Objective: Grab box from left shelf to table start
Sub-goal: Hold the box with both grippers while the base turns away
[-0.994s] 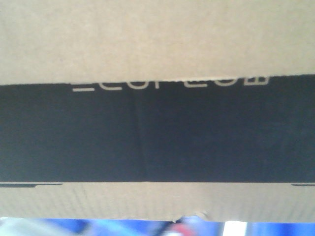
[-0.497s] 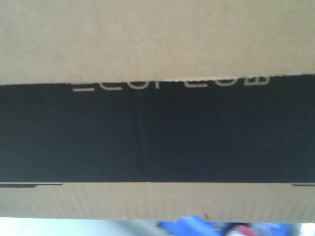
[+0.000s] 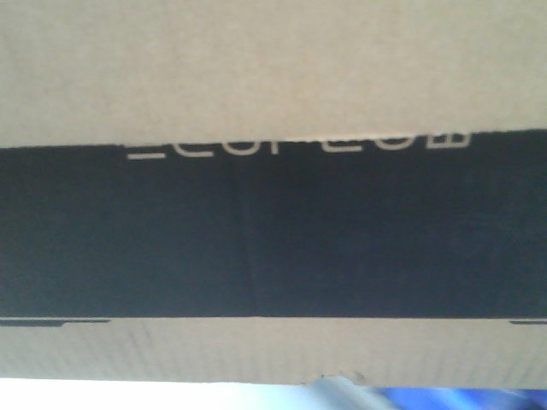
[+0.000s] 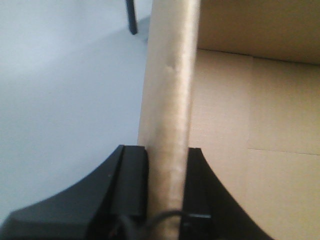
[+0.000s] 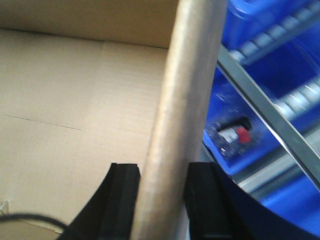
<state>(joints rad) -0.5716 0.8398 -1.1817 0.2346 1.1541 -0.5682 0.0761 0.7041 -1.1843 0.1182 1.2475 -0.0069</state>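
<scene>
The box [image 3: 273, 77] fills the front view, a brown carton with a black panel [image 3: 273, 239] and pale lettering. My left gripper [image 4: 167, 155] is shut on the box's left wall [image 4: 170, 75], one finger outside and one inside. My right gripper [image 5: 162, 172] is shut on the box's right wall [image 5: 190, 75] in the same way. The open cardboard inside shows in both wrist views. The white table [image 4: 60, 100] lies below the left gripper and shows as a pale strip [image 3: 128, 395] under the box. The shelf's metal rail [image 5: 260, 107] and rollers [image 5: 300, 95] run beside the right gripper.
Blue plastic bins [image 5: 250, 30] sit in the shelf to the right of the box, one with a small red and white item [image 5: 235, 135]. A dark thin leg [image 4: 131, 17] stands at the far edge of the white surface.
Under the box the blue bins have slid off to the right and the white strip has spread from the left. The box stays the same in view and both grippers keep their hold.
</scene>
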